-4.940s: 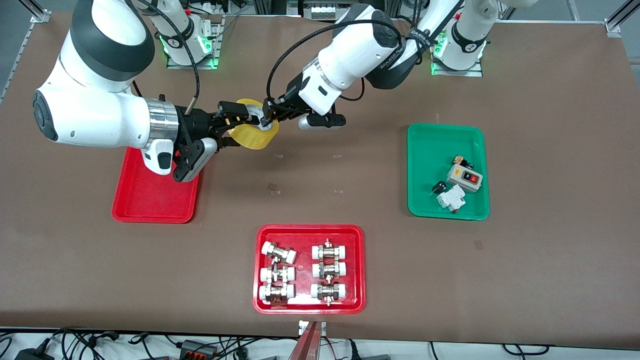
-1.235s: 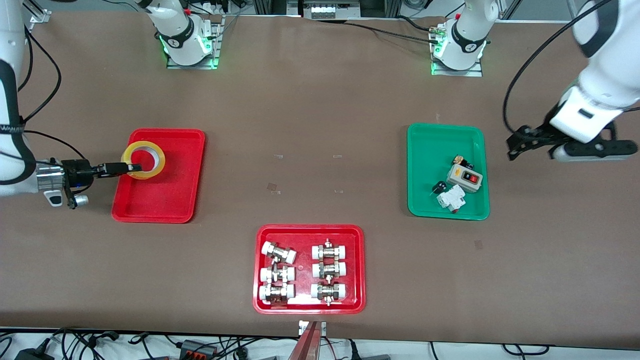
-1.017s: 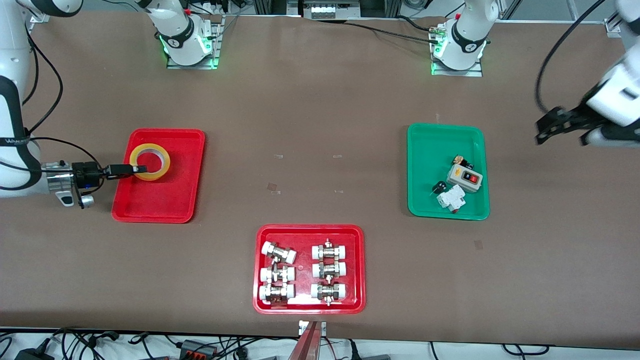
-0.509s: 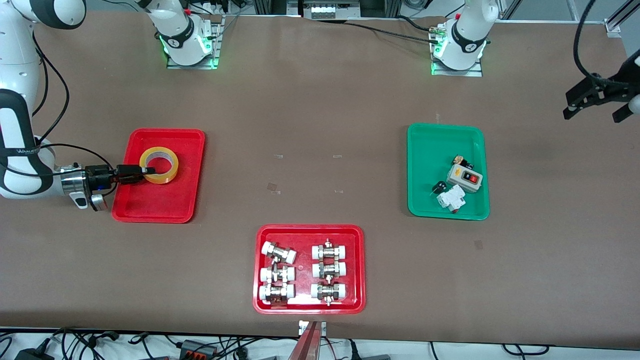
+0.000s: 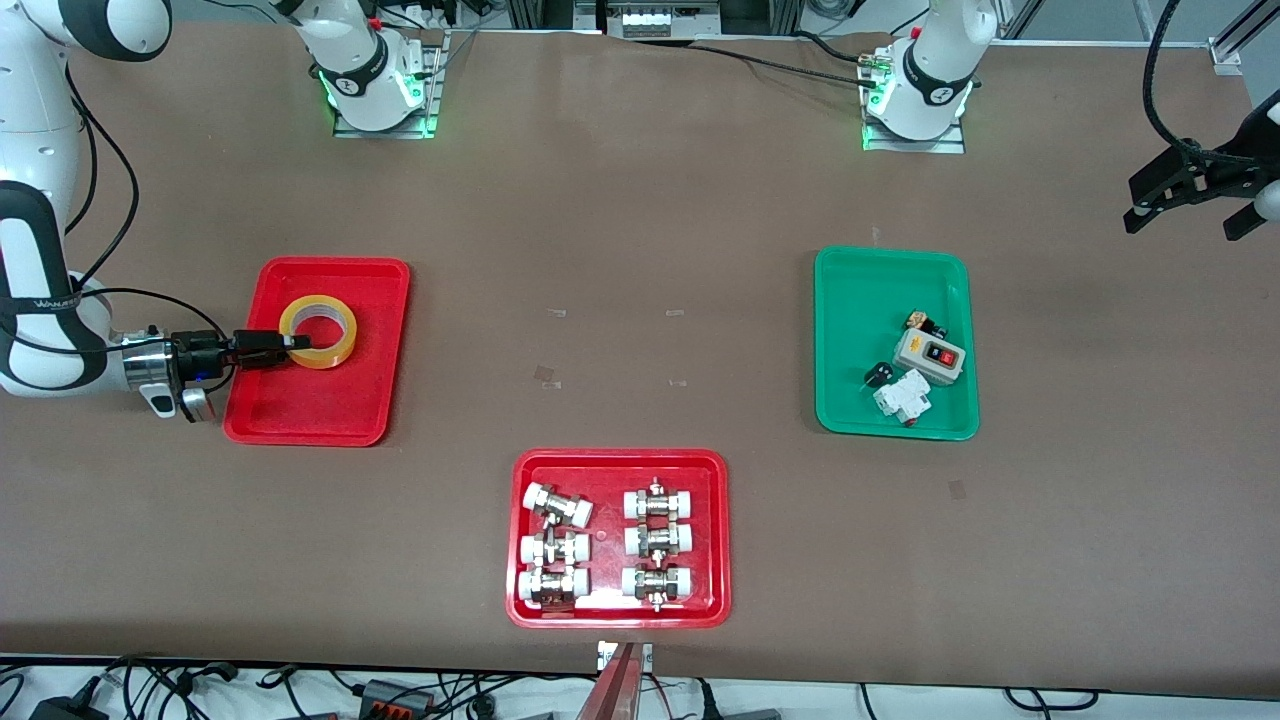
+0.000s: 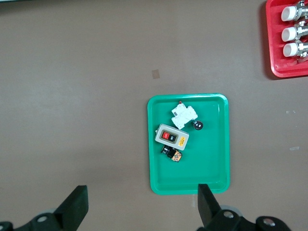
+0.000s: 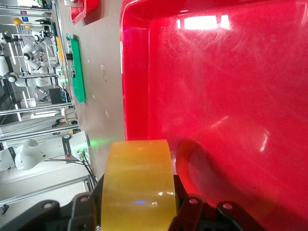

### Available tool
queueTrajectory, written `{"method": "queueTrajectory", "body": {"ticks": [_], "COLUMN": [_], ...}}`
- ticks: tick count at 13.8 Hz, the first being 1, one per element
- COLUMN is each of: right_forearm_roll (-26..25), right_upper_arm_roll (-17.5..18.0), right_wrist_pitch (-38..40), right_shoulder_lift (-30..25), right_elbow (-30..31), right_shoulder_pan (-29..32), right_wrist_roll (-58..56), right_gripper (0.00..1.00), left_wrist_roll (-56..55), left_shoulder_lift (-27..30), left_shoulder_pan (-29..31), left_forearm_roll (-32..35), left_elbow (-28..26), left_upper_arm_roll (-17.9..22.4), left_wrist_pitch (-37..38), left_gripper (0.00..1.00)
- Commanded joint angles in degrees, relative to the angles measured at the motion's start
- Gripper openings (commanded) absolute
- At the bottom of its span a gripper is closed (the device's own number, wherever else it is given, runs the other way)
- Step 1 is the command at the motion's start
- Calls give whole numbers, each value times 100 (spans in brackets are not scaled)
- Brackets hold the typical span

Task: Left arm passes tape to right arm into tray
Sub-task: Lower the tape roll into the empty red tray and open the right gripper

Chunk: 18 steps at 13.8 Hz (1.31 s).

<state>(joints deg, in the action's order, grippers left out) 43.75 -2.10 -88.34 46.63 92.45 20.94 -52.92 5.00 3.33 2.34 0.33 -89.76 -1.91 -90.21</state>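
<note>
The yellow tape (image 5: 337, 338) is held tilted and low over the plain red tray (image 5: 330, 405) at the right arm's end of the table. My right gripper (image 5: 298, 342) reaches in from the tray's outer side and is shut on the roll's wall. In the right wrist view the tape (image 7: 137, 178) fills the space between the black fingers (image 7: 85, 208), with the tray (image 7: 226, 86) floor close under it; whether the roll touches the floor I cannot tell. My left gripper (image 5: 1188, 196) hangs open and empty over the left arm's end of the table.
A green tray (image 5: 890, 280) with a switch box (image 5: 929, 354) and small parts sits under the left wrist view (image 6: 211, 168). A red tray (image 5: 620, 457) of white-capped fittings is near the front edge. Bare brown table lies between the trays.
Over the last second the right gripper carried the tape a little farther over the red tray. The left arm withdrew to its end of the table. Both have been still for the last half second.
</note>
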Motion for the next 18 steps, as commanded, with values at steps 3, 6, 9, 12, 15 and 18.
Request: {"method": "queueTrajectory", "body": {"ticks": [3, 6, 9, 12, 15, 18], "right_forearm_roll": [90, 2, -155, -480, -648, -1121], "right_upper_arm_roll": [96, 87, 96, 87, 61, 52], "right_wrist_pitch": [-87, -157, -289, -534, -597, -763], "right_shoulder_lift": [-13, -128, -224, -522, -655, -1032], "right_elbow": [-87, -254, -376, -465, -473, -683], "right_shoulder_pan": [41, -90, -117, -327, -354, -599], "right_wrist_roll": [-114, -105, -105, -105, -52, 481], "right_gripper": [100, 100, 100, 100, 100, 100], "left_wrist_roll": [62, 80, 19, 27, 10, -34], "left_shoulder_lift": [-52, -52, -122, -131, -122, -122], "left_shoulder_pan": [-15, 38, 38, 38, 38, 29], "left_forearm_roll": [46, 46, 37, 29, 29, 11], "left_elbow": [143, 152, 328, 346, 346, 346], "left_upper_arm_roll": [42, 33, 33, 42, 33, -2], "left_wrist_pitch": [117, 117, 126, 126, 126, 362], "left_gripper": [100, 100, 100, 100, 100, 100]}}
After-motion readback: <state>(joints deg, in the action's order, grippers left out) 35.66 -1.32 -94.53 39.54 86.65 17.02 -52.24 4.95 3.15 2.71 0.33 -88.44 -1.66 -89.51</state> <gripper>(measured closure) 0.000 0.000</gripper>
